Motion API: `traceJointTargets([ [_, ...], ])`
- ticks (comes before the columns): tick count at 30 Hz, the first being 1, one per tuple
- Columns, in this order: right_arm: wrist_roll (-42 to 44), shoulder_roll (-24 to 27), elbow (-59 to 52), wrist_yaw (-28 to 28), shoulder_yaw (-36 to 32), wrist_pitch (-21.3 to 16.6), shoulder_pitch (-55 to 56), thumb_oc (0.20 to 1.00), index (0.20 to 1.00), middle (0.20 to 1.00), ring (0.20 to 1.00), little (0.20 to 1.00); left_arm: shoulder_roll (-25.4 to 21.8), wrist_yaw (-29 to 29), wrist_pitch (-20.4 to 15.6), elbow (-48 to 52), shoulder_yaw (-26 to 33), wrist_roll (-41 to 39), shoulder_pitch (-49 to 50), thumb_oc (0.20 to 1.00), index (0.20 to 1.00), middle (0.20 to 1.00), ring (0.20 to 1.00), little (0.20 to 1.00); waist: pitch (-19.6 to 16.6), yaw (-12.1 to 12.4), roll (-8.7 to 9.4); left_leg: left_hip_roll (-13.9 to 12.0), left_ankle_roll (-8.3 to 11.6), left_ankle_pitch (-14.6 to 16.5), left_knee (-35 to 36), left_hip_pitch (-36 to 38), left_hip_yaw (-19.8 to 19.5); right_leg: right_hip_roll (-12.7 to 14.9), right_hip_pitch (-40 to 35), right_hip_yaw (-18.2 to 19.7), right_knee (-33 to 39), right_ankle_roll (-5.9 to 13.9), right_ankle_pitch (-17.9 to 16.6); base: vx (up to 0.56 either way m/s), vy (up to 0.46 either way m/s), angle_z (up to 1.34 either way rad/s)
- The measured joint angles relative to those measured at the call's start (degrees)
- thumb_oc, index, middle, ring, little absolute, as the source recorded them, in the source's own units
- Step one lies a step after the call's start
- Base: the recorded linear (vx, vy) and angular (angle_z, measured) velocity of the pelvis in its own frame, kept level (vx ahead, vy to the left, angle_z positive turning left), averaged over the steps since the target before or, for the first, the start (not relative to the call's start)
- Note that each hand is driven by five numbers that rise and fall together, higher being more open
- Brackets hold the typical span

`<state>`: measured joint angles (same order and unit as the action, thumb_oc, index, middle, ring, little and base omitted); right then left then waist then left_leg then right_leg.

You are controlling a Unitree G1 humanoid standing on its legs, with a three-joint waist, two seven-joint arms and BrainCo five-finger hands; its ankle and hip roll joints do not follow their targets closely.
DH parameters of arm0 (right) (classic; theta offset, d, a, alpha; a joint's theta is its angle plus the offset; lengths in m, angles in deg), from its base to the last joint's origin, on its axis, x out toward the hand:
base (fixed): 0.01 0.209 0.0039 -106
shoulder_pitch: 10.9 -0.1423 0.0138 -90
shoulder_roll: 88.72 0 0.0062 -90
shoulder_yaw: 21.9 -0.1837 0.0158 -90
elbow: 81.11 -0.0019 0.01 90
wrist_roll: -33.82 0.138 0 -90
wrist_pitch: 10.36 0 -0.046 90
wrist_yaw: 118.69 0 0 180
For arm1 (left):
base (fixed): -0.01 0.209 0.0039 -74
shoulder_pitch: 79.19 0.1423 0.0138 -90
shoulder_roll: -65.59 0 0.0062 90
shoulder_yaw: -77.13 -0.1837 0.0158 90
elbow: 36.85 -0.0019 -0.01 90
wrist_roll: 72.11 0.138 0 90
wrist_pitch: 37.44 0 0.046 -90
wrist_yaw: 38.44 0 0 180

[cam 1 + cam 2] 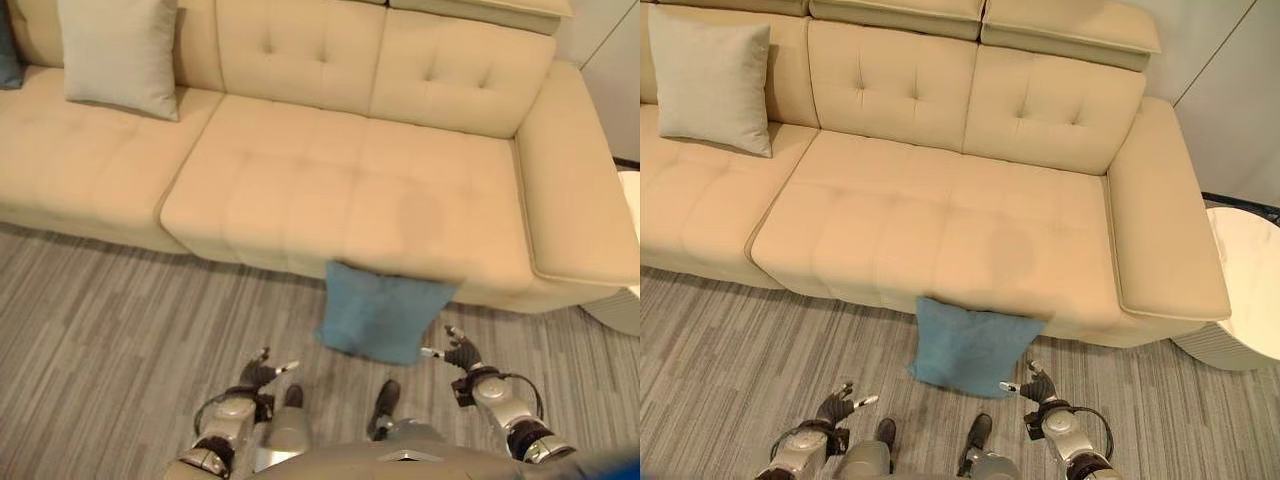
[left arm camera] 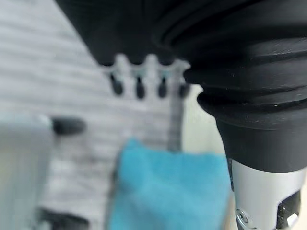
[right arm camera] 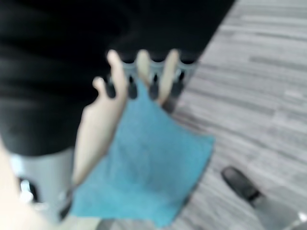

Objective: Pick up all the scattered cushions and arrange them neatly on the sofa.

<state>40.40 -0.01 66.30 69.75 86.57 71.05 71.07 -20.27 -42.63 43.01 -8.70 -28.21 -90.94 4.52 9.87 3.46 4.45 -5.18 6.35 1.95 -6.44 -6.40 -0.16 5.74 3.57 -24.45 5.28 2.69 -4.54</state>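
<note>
Right hand (image 1: 1038,385) and left hand (image 1: 836,405), low in frame, fingers spread, hold nothing. Soft square blue cushion (image 1: 968,345) leans against the tufted beige sofa (image 1: 940,220); a grey cushion (image 1: 712,80) sits upper left, partly cropped.

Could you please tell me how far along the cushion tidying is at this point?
Done: a beige cushion stands against the sofa backrest. In hand: nothing; the left hand and right hand are open either side of the blue cushion. Left: that cushion leans on the floor against the sofa front.

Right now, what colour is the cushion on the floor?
Blue, clearest in the right eye view: cushion.
</note>
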Motion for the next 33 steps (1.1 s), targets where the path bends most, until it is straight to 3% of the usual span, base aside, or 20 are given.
traceJointTargets([
  [5, 0.10, 0.18, -0.19, 0.82, 0.04, 0.00, -0.99, 1.000, 1.000, 1.000, 1.000, 1.000, 0.52, 0.00, -0.75, 2.15, -0.47, -0.96, -2.01, 1.000, 1.000, 1.000, 1.000, 1.000, 0.98, -1.50, -0.83, -0.79, -1.15, -0.14, 2.09, -2.30, 6.06, -0.37, 2.10, -1.81, -0.14, -0.27, 0.12, 0.02, 0.051, 0.18],
  [10, 0.08, -0.40, -0.08, 0.79, 0.05, 0.03, -1.50, 1.000, 1.000, 1.000, 1.000, 1.000, -0.79, -0.21, -0.83, 1.92, -0.47, -2.54, -1.96, 1.000, 1.000, 1.000, 1.000, 1.000, 1.77, -1.02, 0.88, 1.61, -3.81, -1.10, 4.75, -1.97, 7.65, 1.34, 4.34, 0.40, -0.29, -0.24, -2.17, 0.08, 0.164, -0.21],
  [12, 0.00, -0.74, -0.85, 0.72, 0.23, 0.04, -2.36, 1.000, 1.000, 1.000, 1.000, 1.000, -2.43, -0.36, -0.93, 2.19, -0.43, -2.56, -0.96, 1.000, 1.000, 1.000, 1.000, 1.000, 2.61, -0.61, 2.35, 3.36, -5.82, -0.78, 5.15, -1.59, 10.85, 3.87, 7.43, 3.71, -3.29, 0.71, -2.55, -0.01, 0.178, -0.50],
  [18, -0.13, -1.17, -2.03, 0.92, 0.60, -0.29, -4.18, 1.000, 1.000, 1.000, 1.000, 1.000, -6.66, -1.32, -1.24, 8.97, -0.45, -2.61, -2.12, 1.000, 1.000, 1.000, 1.000, 1.000, 5.26, 0.95, 4.82, 5.60, -7.84, 1.07, 1.87, -2.58, 12.75, 5.91, 9.29, 5.84, -4.82, 1.53, -5.25, 0.03, 0.111, -0.24],
  [21, -0.17, -1.18, -2.46, 0.91, 1.47, -0.82, -4.98, 1.000, 1.000, 1.000, 1.000, 1.000, -6.99, -1.79, -2.58, 11.65, -0.38, -2.61, -2.82, 1.000, 1.000, 1.000, 1.000, 1.000, 6.43, 2.27, 4.29, 5.31, -8.42, 2.99, -0.17, -2.54, 13.68, 6.61, 10.38, 6.13, -7.52, 2.75, -7.08, 0.07, 0.114, -0.24],
  [23, -0.21, -0.94, -3.42, 0.92, 1.46, -0.98, -5.03, 1.000, 1.000, 1.000, 1.000, 1.000, -6.82, -2.37, -2.54, 13.02, -0.45, -2.61, -2.61, 1.000, 1.000, 1.000, 1.000, 1.000, 7.30, 2.01, 2.67, 4.63, -9.47, 3.90, -0.79, -2.04, 13.72, 7.42, 12.17, 6.46, -12.71, 4.83, -8.18, 0.12, 0.052, -0.03],
  [25, -0.29, -1.04, -3.64, 0.81, 1.49, -0.92, -3.98, 1.000, 1.000, 1.000, 1.000, 1.000, -6.90, -2.40, -2.66, 13.28, -0.36, -2.57, -2.05, 1.000, 1.000, 1.000, 1.000, 1.000, 7.14, 2.34, 2.97, 5.50, -9.02, 3.68, -0.18, -1.48, 13.87, 9.23, 13.81, 6.28, -16.82, 4.74, -4.58, 0.16, -0.031, 0.12],
  [28, -0.78, -1.03, -4.58, 0.80, 1.49, -0.97, -3.59, 1.000, 1.000, 1.000, 1.000, 1.000, -7.17, -2.42, -2.56, 13.18, -0.33, -2.60, 0.21, 1.000, 1.000, 1.000, 1.000, 1.000, 7.00, 2.68, 3.20, 6.45, -9.16, 3.46, 0.43, -0.37, 15.10, 10.72, 13.28, 3.93, -15.22, 4.62, -3.29, 0.23, -0.137, -0.08],
  [31, -1.24, -1.05, -4.98, 0.74, 1.48, -0.98, -2.70, 1.000, 1.000, 1.000, 1.000, 1.000, -6.79, -2.42, -2.30, 10.30, 0.22, -2.60, 1.30, 1.000, 1.000, 1.000, 1.000, 1.000, 7.16, 2.19, 2.65, 6.71, -9.11, 3.53, 0.28, 1.08, 13.13, 9.30, 11.02, 6.40, -11.17, 4.74, -3.72, 0.16, -0.135, 0.26],
  [32, -1.26, -1.06, -4.53, 0.72, 1.53, -0.90, -1.94, 1.000, 1.000, 1.000, 1.000, 1.000, -6.78, -2.43, -2.34, 10.50, 0.22, -2.60, 1.34, 1.000, 1.000, 1.000, 1.000, 1.000, 6.75, 2.73, 3.27, 6.95, -8.87, 3.67, 0.04, 1.51, 12.05, 9.06, 9.41, 5.61, -10.68, 2.50, -2.26, 0.21, -0.300, 0.37],
  [33, -1.25, -0.66, -4.51, 0.75, 1.49, -0.89, -2.41, 1.000, 1.000, 1.000, 1.000, 1.000, -6.23, -2.42, -2.34, 10.55, 0.20, -2.60, 1.83, 1.000, 1.000, 1.000, 1.000, 1.000, 6.67, 3.03, 2.59, 6.09, -8.43, 3.68, -0.01, 1.59, 11.65, 8.15, 8.85, 5.28, -10.07, 2.26, -1.88, 0.23, -0.391, 0.75],
])
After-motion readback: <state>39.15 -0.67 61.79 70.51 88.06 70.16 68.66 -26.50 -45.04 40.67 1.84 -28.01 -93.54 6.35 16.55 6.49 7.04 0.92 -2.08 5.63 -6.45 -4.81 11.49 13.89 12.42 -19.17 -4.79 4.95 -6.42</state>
